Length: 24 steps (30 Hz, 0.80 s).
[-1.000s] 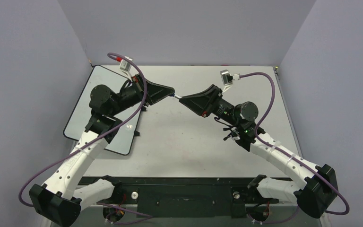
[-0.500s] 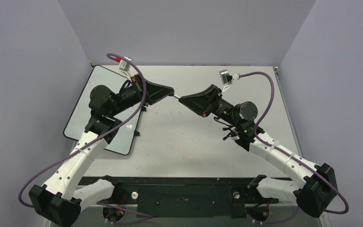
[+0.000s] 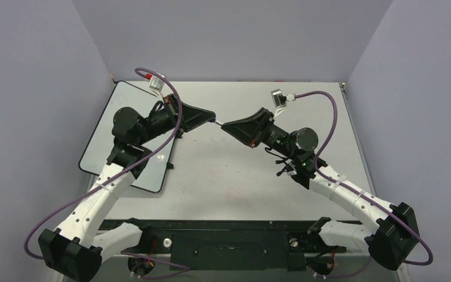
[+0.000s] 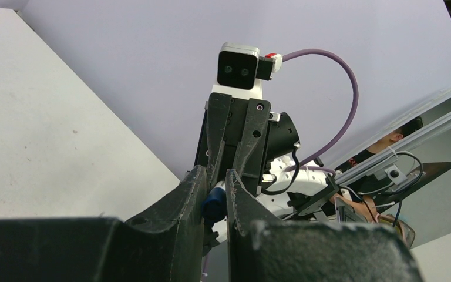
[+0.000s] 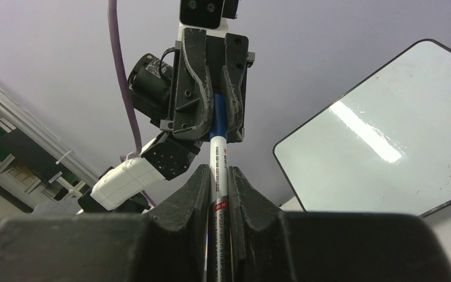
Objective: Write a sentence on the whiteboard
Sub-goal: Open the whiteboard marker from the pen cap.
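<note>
Blue cap (image 4: 213, 202) pinched in my left gripper (image 3: 212, 116), right gripper (image 3: 226, 124) clamped on marker (image 5: 218, 155) body mid-air. Whiteboard (image 3: 97, 150) lies left, looks blank; uncapping pending, all writing yet to do.

White-and-black twin rig trailing purple cables (image 3: 180, 117)

The left arm (image 3: 103, 197) and right arm (image 3: 352, 197) have white links dotted with small holes, black joint housings and black elbows (image 3: 67, 255) at the lower corners. The left gripper (image 3: 213, 116) and right gripper (image 3: 224, 124) are black wedges, each topped by a silver wrist camera (image 4: 238, 69) with a red-tipped plug. Green lights (image 3: 302, 165) glow mid-right.
</note>
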Each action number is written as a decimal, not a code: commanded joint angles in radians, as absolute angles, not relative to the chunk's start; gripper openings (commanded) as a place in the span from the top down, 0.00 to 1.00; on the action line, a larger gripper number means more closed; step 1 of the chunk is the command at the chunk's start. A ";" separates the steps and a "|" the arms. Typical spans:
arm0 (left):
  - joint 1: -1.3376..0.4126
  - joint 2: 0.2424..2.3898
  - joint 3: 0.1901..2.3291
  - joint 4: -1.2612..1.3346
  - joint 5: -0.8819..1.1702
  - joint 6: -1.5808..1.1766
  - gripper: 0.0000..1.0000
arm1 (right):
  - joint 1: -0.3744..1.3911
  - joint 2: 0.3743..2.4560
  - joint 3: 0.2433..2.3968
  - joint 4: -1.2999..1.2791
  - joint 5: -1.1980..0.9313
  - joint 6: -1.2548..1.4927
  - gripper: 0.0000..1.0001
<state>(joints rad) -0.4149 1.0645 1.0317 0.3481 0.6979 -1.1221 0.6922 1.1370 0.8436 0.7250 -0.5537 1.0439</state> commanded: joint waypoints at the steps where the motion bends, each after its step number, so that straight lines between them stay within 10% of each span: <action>1: -0.369 1.074 1.035 0.393 0.673 -1.112 1.00 | 0.682 1.075 0.840 0.819 -0.556 1.033 1.00; 24: -0.206 1.044 1.006 0.408 0.686 -1.158 1.00 | 0.673 1.058 0.818 0.754 -0.557 0.991 1.00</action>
<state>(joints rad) -0.2398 1.0698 1.0065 0.3630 0.7090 -1.1492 0.6739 1.0859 0.8177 0.7223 -0.5499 1.0248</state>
